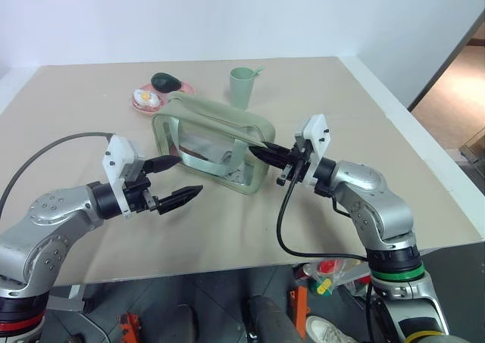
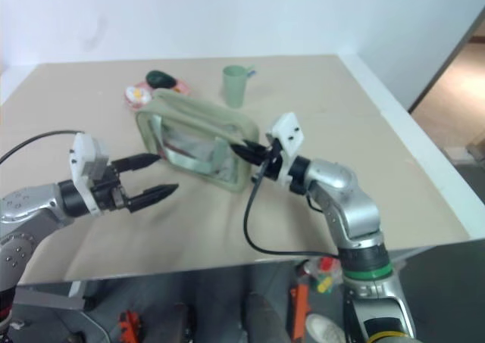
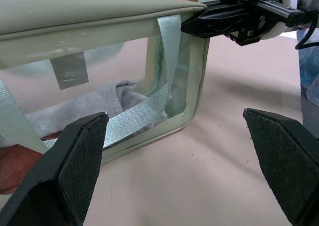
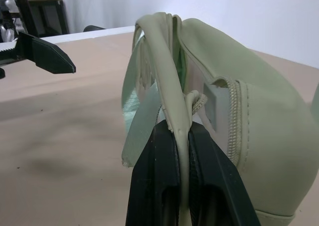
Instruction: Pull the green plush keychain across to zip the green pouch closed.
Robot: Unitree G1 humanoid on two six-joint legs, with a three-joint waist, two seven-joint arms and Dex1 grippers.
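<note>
The green pouch (image 1: 212, 135) stands on the tan table, its clear side panel showing grey cloth (image 3: 99, 104) inside. My right gripper (image 1: 254, 151) reaches level to the pouch's right end and is shut on a pale green strip at the end of the zipper (image 4: 182, 128). My left gripper (image 1: 189, 175) hovers open just off the pouch's near left corner, touching nothing; a webbing handle (image 3: 167, 51) lies ahead of its fingers. The green plush keychain is hidden.
Behind the pouch stand a pale green cup (image 1: 242, 85) and a pink plate (image 1: 138, 104) with a dark avocado (image 1: 164, 80) and a toy egg. The table's front edge (image 1: 227, 267) runs just below both arms.
</note>
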